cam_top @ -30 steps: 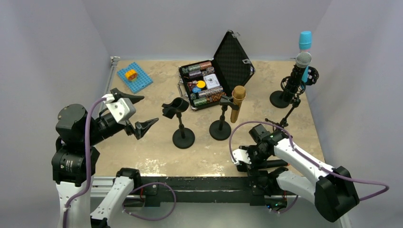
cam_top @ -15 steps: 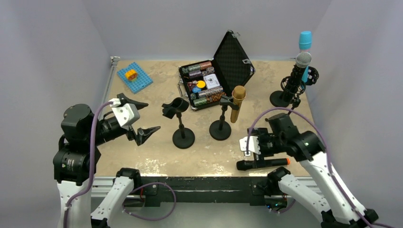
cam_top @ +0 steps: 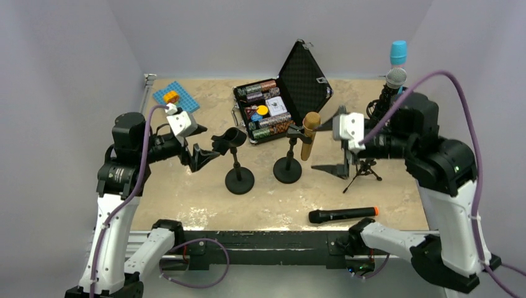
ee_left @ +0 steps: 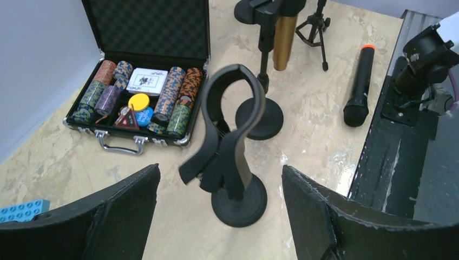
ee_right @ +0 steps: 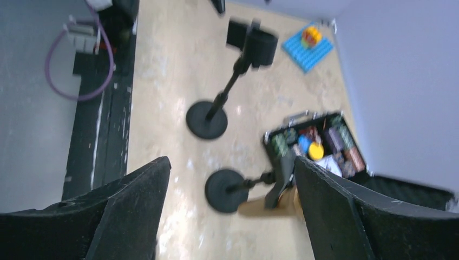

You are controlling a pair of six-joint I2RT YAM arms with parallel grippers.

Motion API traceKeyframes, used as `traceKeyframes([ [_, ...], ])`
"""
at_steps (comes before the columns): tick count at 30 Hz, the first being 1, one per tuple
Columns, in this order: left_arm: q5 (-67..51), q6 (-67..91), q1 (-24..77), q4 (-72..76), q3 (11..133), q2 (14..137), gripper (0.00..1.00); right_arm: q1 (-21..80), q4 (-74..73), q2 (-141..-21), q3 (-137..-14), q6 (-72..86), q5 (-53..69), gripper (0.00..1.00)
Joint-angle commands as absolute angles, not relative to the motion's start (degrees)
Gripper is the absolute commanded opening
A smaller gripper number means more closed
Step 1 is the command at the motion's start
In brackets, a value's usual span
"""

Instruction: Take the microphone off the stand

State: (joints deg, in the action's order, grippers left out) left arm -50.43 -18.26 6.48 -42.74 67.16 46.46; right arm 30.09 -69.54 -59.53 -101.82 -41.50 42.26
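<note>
top external: a glossy gold cylindrical microphone (cam_top: 309,135) is clipped in a round-based black stand (cam_top: 288,169); the jaws of the left gripper (cam_top: 197,143) and the right gripper (cam_top: 333,141) are spread apart.

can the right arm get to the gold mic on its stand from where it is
Probably yes. The right hand is open and faces the gold microphone from the side, with nothing visible between them. Only the clip of the stand holds it.
</note>
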Motion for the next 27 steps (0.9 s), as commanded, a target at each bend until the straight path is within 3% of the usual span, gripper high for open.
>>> traceKeyframes([
  [1,-52.79,-14.12,7.20,-32.83,68.73,50.40,0.86,35.82,-61.55,-68.91,-111.95,-33.31,40.87,0.88],
  [5,-51.10,-14.45,7.14,-33.79,69.95,50.51,0.85,39.94,-54.68,-75.87,-115.81,-29.67,38.26,0.86],
  [9,-39.36,-0.09,7.04,-37.61,72.60,47.76,0.85,41.91,-46.24,-81.33,-115.47,-23.92,39.46,0.82],
  [19,-31.11,1.17,7.03,-53.84,70.27,38.72,0.85,49.10,-47.11,-94.77,-119.98,-27.25,37.06,0.83],
  [27,-29.10,2.45,6.87,-54.60,68.09,35.34,0.85,50.34,-48.36,-98.90,-119.33,-28.97,33.45,0.82],
])
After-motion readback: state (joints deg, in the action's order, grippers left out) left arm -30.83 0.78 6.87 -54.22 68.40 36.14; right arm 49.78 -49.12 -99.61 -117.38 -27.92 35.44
